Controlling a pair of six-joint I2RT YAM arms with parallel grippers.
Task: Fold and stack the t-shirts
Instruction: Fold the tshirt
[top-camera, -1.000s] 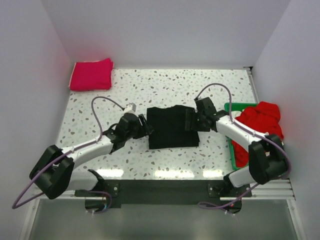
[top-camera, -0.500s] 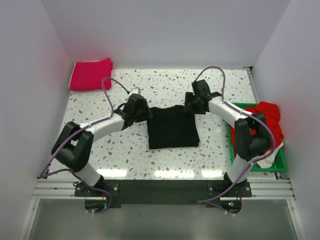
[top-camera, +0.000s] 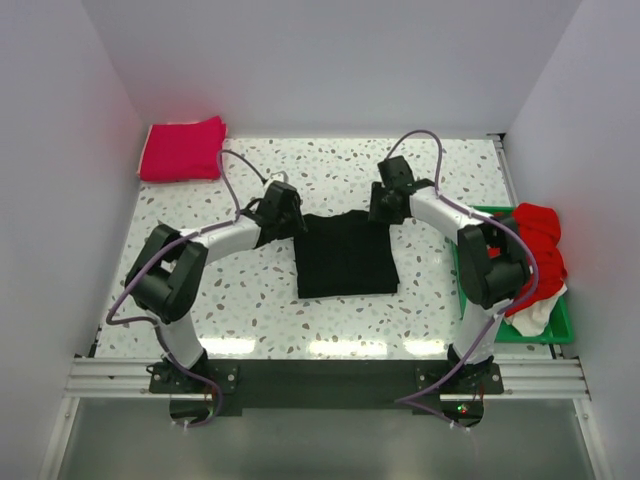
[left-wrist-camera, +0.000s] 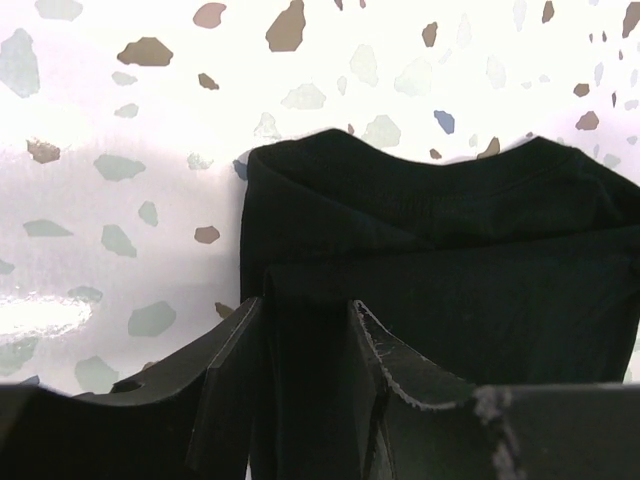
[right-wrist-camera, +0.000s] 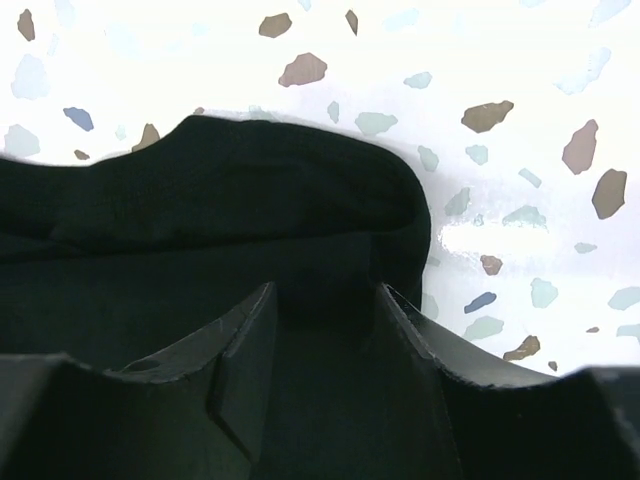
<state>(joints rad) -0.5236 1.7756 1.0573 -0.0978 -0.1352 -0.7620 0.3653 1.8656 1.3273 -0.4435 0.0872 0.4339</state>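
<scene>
Both arms reach out across the speckled bench (top-camera: 330, 170), elbows bent outward and forearms angled in toward each other, so that they frame the black t-shirt (top-camera: 345, 260) from either side. The shirt lies folded into a rough square in the middle of the bench. The left tool (left-wrist-camera: 305, 310) sits low over the shirt's far left corner, and the right tool (right-wrist-camera: 327, 295) sits low over its far right corner, both pointing down at the cloth.

In each wrist view we see the jaws partway apart, neither wide nor closed, with black fabric filling the gap between them. We cannot tell whether either tool actually pinches the cloth.

A folded pink t-shirt (top-camera: 182, 148) rests at the far left corner. A red t-shirt (top-camera: 535, 232) and a white one (top-camera: 540, 312) lie heaped in the green tray (top-camera: 562, 333) on the right.
</scene>
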